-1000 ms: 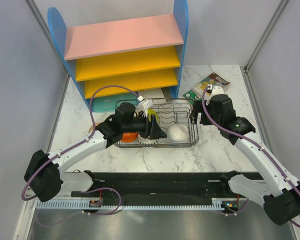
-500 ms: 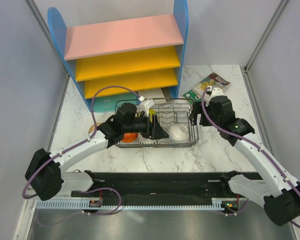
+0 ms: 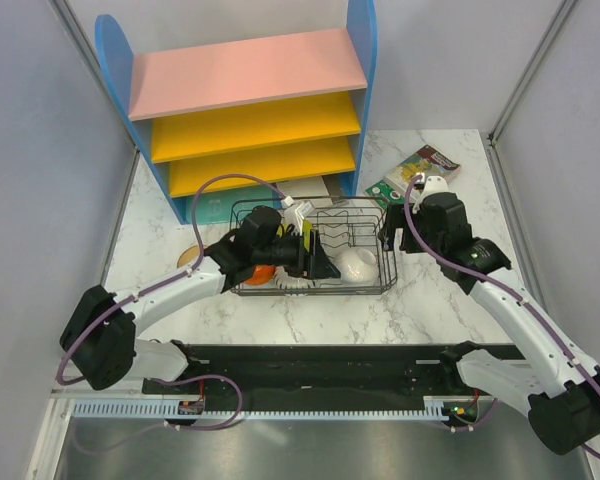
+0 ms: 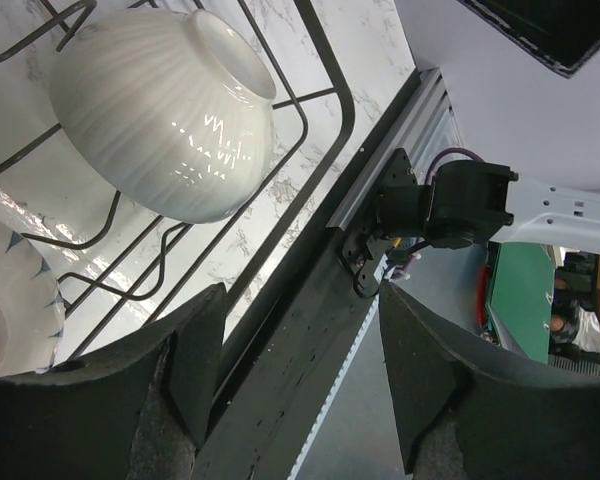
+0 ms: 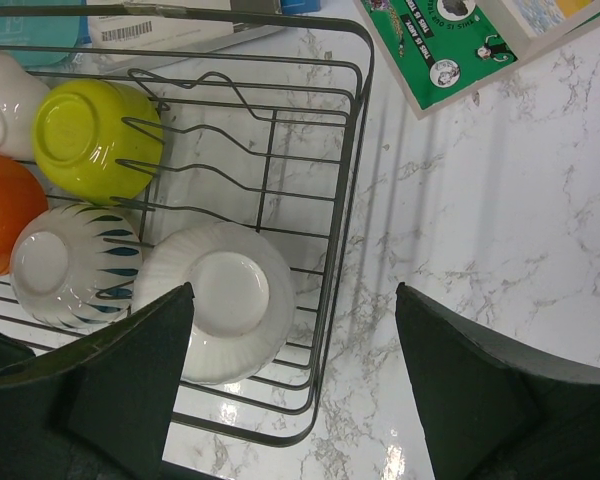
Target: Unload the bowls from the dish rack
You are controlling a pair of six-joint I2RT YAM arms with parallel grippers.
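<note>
Left gripper point(image 4: 300, 335) and right gripper point(image 5: 292, 305) are spread, empty — ribbed bowl point(image 5: 225, 310) may be snagged by dish rack point(image 5: 358, 130) prongs if lifted tilted.

One dish rack point(image 5: 347, 190), perhaps five bowls point(image 5: 220, 310)

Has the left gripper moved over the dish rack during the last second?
Yes. The left gripper has shifted slightly right along the dish rack, closer to the white ribbed bowl.

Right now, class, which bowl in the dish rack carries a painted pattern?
The white bowl with dark teal petal marks, between the orange bowl and the ribbed white bowl; the others are unpatterned.
</note>
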